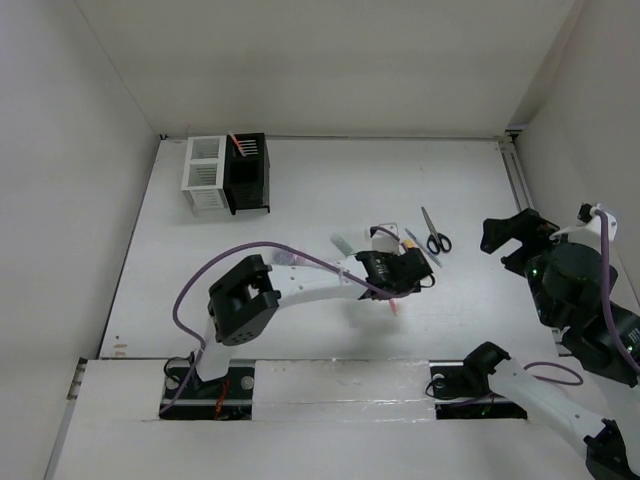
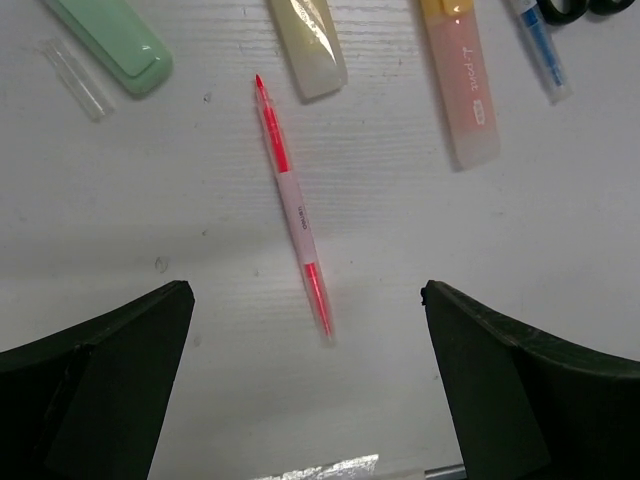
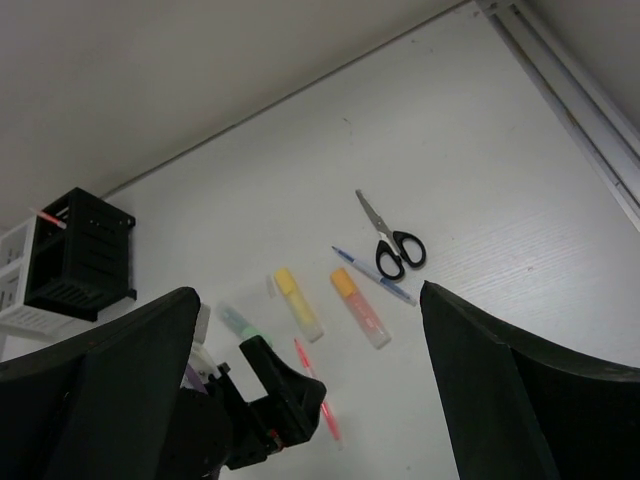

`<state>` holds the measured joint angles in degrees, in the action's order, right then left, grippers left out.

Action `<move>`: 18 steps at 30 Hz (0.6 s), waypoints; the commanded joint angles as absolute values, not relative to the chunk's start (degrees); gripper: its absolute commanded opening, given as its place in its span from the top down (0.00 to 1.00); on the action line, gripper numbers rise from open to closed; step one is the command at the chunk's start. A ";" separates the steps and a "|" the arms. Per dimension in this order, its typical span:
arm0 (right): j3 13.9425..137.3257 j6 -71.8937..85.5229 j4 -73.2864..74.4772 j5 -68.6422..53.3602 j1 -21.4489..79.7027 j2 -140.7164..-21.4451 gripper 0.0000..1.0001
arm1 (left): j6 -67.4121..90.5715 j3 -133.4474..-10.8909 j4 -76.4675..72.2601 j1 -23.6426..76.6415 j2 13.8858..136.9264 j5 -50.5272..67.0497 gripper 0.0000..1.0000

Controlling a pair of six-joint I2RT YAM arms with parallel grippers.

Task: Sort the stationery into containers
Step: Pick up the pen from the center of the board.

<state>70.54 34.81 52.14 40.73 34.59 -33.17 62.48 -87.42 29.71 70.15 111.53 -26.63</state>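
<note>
One white bench (image 1: 330, 180) carries everything. Near its far left corner stand two joined slatted boxes, the white box (image 1: 203, 175) left of the black box (image 1: 247, 172). The left hand (image 2: 305, 300) hangs over the middle of the bench, fingers spread and empty. The right hand (image 3: 307, 295), also spread and empty, is raised at the right. Loose on the bench lie the scissors (image 3: 392, 243), beside them the blue pen (image 3: 375, 276), and then the orange marker (image 3: 360, 307), yellow marker (image 3: 298, 303) and green marker (image 3: 240, 323) side by side. The red pen (image 2: 292, 205) lies flat under the left hand, untouched.
</note>
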 commanded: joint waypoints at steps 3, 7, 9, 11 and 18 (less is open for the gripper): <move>70.23 32.88 51.69 40.52 35.07 -31.91 0.02 | 67.76 -94.91 35.85 69.79 117.15 -27.16 0.08; 67.69 31.38 48.00 36.66 35.07 -29.10 0.02 | 68.99 -99.92 39.19 69.79 123.12 -27.69 0.11; 67.15 30.85 46.24 35.43 35.07 -28.57 0.02 | 68.99 -102.74 41.39 69.79 124.88 -27.69 0.12; 65.74 30.33 45.01 33.58 35.07 -28.04 0.02 | 70.48 -105.10 44.02 69.79 127.16 -28.30 0.16; 63.19 29.79 42.10 30.41 35.07 -28.04 0.02 | 73.12 -106.96 47.98 69.79 129.11 -29.36 0.30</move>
<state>63.61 31.05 46.87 32.73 34.59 -28.18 69.78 -104.42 42.83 69.76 129.08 -26.92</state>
